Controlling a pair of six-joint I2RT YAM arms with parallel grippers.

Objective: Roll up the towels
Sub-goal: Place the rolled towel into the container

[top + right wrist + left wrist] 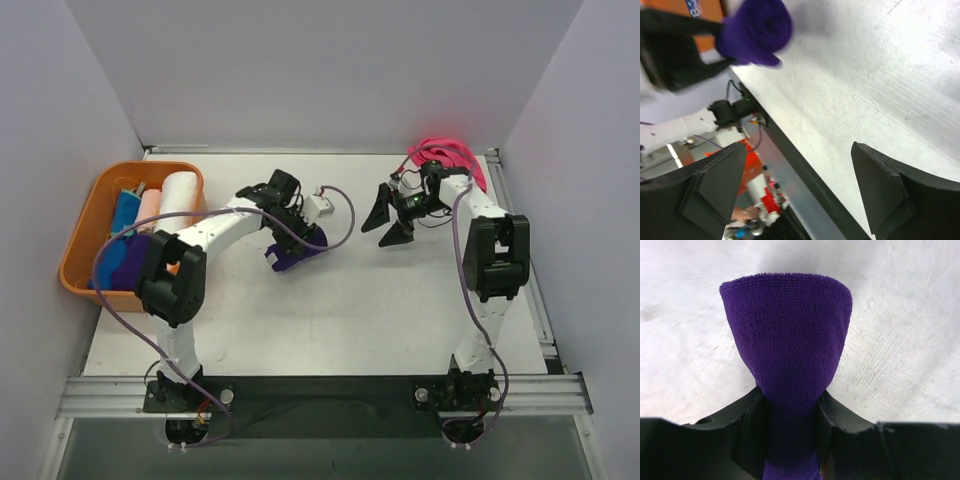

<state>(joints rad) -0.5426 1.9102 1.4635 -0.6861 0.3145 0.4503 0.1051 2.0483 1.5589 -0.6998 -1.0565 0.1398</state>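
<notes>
My left gripper (285, 252) is shut on a rolled dark purple towel (292, 257) and holds it just above the middle of the table. In the left wrist view the purple roll (790, 340) is pinched between the black fingers (752, 420) and flares out beyond them. My right gripper (388, 222) is open and empty, raised to the right of the roll; the right wrist view shows the purple towel (756, 31) at the upper left. A hot pink towel (447, 155) lies crumpled at the back right behind the right arm.
An orange basket (88, 222) stands at the left edge with rolled white (181, 192), pale pink (148, 205), blue (125, 213) and purple (128, 262) towels inside. White walls close in the back and sides.
</notes>
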